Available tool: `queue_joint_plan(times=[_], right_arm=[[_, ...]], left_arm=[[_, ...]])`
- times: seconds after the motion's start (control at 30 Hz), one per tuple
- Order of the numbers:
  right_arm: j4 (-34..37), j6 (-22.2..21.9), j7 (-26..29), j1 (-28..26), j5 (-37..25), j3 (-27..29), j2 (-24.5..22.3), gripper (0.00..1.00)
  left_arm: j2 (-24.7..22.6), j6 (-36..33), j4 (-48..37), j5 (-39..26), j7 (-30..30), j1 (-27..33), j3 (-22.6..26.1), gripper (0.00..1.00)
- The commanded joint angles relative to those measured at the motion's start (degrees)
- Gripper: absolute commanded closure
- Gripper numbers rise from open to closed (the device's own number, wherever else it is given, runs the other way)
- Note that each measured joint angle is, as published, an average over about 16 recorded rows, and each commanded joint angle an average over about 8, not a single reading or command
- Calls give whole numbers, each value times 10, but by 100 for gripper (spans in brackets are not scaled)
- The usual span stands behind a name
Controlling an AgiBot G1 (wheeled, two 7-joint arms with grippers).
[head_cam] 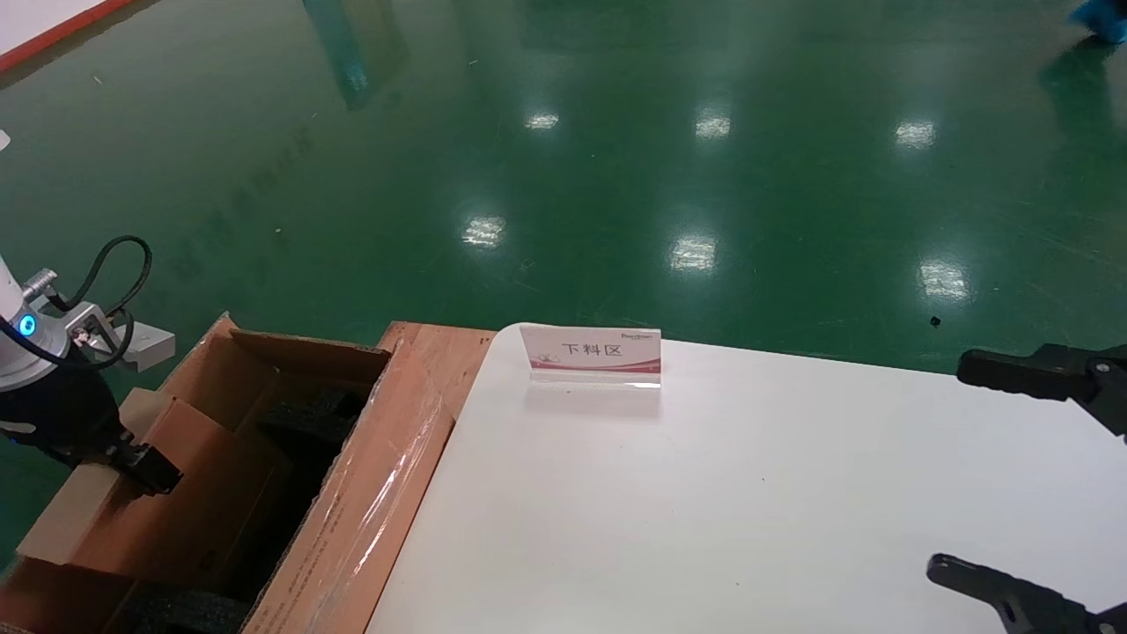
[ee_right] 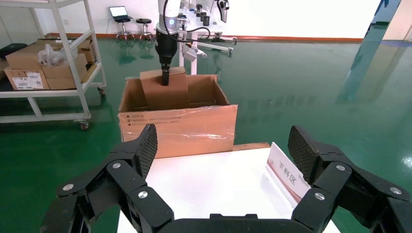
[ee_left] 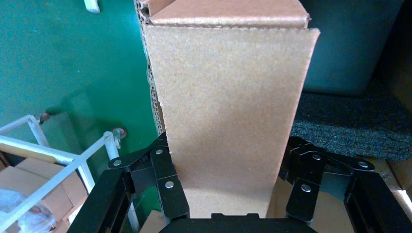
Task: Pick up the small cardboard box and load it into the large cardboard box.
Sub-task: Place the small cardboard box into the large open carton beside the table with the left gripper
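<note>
A: Small cardboard box [ee_left: 228, 121] runs below the left gripper [ee_left: 235, 187] jaws, out of the left wrist frame. Its round mark is visible in the head view.

B: Head view: right gripper [head_cam: 1039, 480] cut by the frame edge, only the fingers show. Large cardboard box [head_cam: 352, 493] near end cropped too; floor partly hidden behind the small box.

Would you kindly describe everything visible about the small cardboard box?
The small cardboard box is slim, plain brown corrugated cardboard with a folded end flap. It stands on end, partly lowered into the large cardboard box, above black foam. The left gripper clamps it by its upper end, fingers on both sides.
</note>
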State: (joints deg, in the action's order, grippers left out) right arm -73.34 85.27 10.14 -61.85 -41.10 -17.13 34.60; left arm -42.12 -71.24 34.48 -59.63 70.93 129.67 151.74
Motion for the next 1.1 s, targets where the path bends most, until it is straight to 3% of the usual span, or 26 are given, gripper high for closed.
queue_joint_plan(times=[0.03,0.3,0.33,0.53,0.6,1.1], right_arm=[[0,0,0,0,0,0,0,0],[0,0,0,0,0,0,0,0],[0,0,0,0,0,0,0,0],[0,0,0,0,0,0,0,0],[0,0,0,0,0,0,0,0],[0,0,0,0,0,0,0,0]], left_arm=[[-2,-3,-9,3,-1,-7,-1,100],[-9,-12,-47,17,-8,-35,-6,97],[-10,-14,-51,18,-9,-37,-6,89],[-15,-20,-70,24,-12,-50,-9,14],[-16,-21,-73,26,-12,-52,-9,0],[-14,-22,-66,23,-12,-48,-8,0]])
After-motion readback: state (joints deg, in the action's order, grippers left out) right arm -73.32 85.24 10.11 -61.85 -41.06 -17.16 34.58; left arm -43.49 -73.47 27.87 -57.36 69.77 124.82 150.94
